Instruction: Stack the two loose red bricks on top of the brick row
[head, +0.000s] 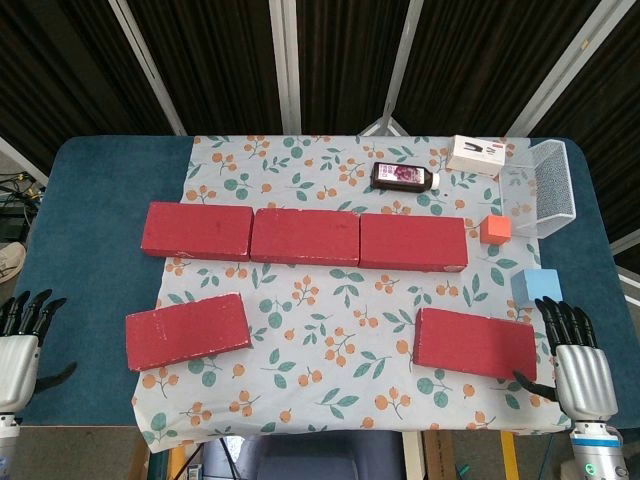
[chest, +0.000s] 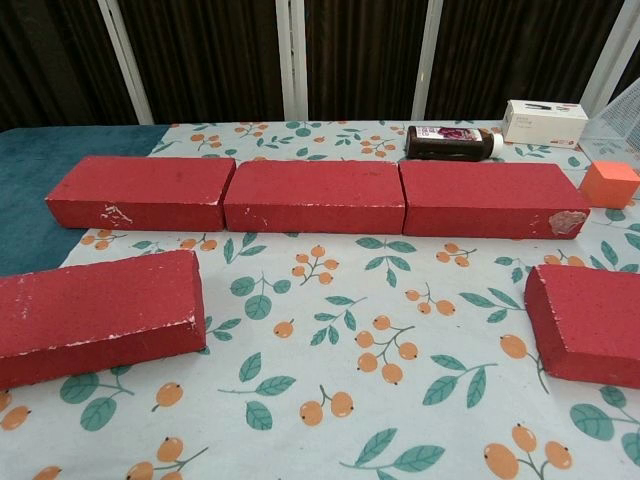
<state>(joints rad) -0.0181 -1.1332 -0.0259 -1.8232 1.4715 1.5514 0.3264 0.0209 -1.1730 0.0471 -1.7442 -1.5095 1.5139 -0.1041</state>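
Both hands hold nothing, fingers spread: the left hand at the near-left table edge, the right hand just beside the right loose brick. The left loose brick lies tilted, near of the brick row, well apart from it. These bricks look stiff, heavy and rough, so a grasp across the short width at mid-length seems safest. Open cloth lies between bricks and row; the orange cube and blue cube crowd the right side.
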